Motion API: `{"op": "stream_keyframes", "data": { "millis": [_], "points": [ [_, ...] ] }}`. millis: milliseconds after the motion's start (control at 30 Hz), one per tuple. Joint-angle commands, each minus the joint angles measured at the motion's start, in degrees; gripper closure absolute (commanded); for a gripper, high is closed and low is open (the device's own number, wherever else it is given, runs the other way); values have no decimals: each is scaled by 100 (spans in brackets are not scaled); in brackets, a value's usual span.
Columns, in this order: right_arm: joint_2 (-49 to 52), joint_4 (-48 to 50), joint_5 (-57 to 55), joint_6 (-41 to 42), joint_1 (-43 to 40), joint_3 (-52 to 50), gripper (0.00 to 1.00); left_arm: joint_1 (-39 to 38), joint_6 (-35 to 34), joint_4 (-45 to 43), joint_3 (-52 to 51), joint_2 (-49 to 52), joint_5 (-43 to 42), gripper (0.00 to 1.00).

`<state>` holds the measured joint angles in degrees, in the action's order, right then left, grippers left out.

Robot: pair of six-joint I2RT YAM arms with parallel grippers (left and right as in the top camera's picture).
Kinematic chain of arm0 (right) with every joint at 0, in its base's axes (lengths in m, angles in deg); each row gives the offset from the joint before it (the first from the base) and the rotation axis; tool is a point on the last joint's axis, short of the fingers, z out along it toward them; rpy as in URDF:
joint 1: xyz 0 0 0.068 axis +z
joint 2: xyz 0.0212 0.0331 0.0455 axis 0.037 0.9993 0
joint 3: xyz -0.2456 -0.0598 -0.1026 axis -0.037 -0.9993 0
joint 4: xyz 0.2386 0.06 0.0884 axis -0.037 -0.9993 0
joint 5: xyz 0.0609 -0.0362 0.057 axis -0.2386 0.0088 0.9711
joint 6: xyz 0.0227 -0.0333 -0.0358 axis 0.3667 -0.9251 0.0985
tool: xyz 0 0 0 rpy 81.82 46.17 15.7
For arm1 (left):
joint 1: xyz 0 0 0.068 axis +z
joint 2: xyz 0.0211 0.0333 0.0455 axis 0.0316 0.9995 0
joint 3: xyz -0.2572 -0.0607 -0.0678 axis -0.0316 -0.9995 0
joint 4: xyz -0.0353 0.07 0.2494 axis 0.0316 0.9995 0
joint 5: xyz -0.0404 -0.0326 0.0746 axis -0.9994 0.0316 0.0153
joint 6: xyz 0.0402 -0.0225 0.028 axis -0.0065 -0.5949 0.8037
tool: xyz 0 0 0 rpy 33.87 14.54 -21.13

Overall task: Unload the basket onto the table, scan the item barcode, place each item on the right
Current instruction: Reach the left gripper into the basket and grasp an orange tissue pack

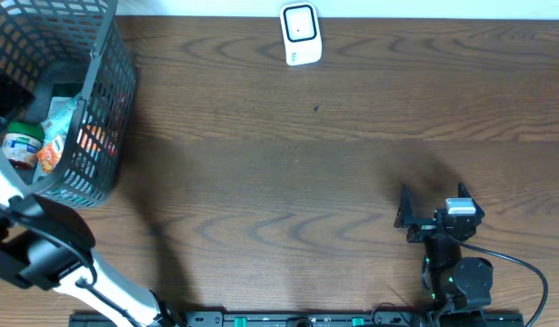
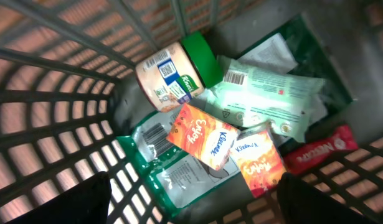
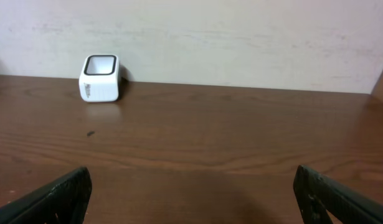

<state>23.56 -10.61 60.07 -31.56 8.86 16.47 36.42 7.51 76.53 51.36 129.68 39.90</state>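
Observation:
A dark mesh basket (image 1: 102, 100) at the table's far left holds the items. In the left wrist view I look down into it: a jar (image 2: 172, 71) with a green lid lying on its side, an orange packet (image 2: 202, 135) on top of the pile, a second orange packet (image 2: 256, 163), a pale green pouch (image 2: 266, 90), a green-edged pouch (image 2: 172, 171) with its barcode showing, and a red sachet (image 2: 322, 148). My left gripper (image 2: 194, 205) hangs open above them, touching nothing. The white scanner (image 1: 301, 34) stands at the far edge. My right gripper (image 1: 432, 195) is open and empty, facing the scanner (image 3: 101, 78).
The basket's mesh walls (image 2: 48, 106) close in round the items on all sides. The left arm (image 1: 43, 245) stretches from the front left corner over the basket. The right arm's base and cable (image 1: 461, 272) sit at the front right. A pale wall (image 3: 241, 37) stands behind the table.

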Motion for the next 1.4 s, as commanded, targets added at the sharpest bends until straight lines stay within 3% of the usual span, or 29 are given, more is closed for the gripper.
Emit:
{"op": "stream_keyframes", "data": {
  "millis": [0,333,567,1000,1233,1367],
  "points": [
    [-31,-15,7,-28,-33,-4,1,11,-590,0,-9,251,72,14],
    [-31,-15,7,-26,-33,-4,1,7,-3115,271,-11,977,46,14],
    [-31,-15,7,-28,-33,-4,1,2,-3921,278,-33,1335,26,14],
    [-31,-15,7,-28,-33,-4,1,-20,-4771,101,-518,1368,28,14],
    [-31,-15,7,-26,-33,-4,1,-63,-4798,-369,-866,1368,31,15],
    [-31,-15,7,-28,-33,-4,1,-118,-4798,-511,-1012,1368,31,21]
  ]
}}
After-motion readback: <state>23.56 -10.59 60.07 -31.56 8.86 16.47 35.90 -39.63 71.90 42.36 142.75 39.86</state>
